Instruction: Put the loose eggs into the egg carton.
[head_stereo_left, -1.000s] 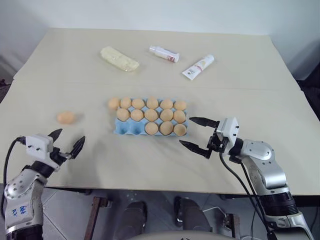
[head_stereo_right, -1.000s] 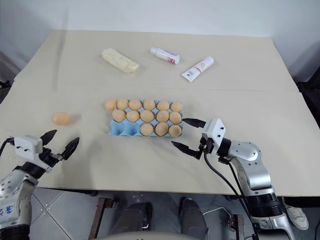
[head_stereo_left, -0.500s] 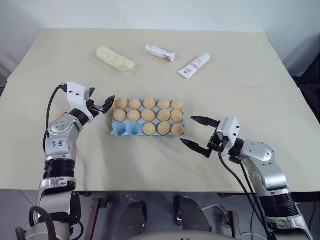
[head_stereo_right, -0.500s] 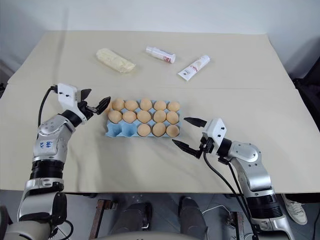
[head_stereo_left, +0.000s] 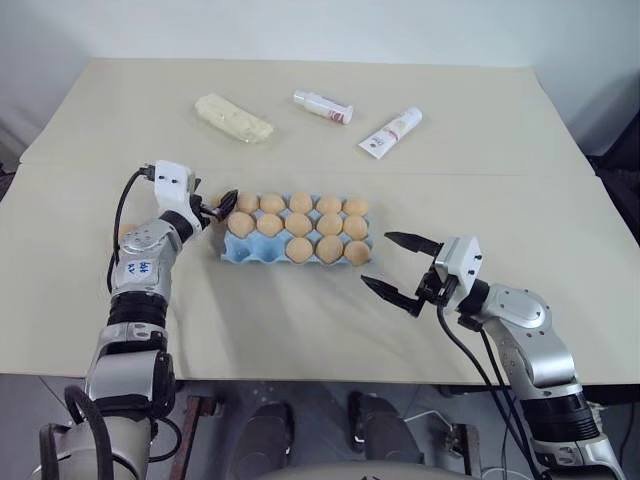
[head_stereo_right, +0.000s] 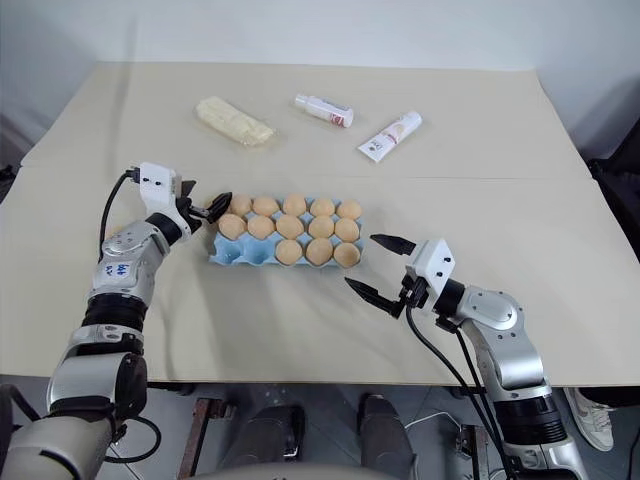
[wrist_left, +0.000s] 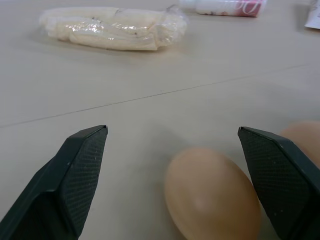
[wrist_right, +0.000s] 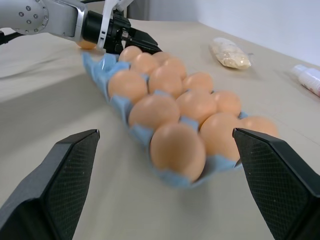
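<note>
My left gripper (wrist_left: 172, 182) is wide open around a loose egg (wrist_left: 212, 195) on the table (head_stereo_left: 300, 320), just beside the far left corner of the blue egg carton (head_stereo_left: 245, 253). My right gripper (head_stereo_left: 393, 270) is wide open too, holding nothing, near the carton's right end.

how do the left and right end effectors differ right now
The black two-fingered left end effector sits at the light blue moulded egg carton's far left corner; the right end effector hangs off its right side. The left one's fingers flank a loose tan-orange egg lying on the beige table; the right one's have nothing between them. Both are open.
</note>
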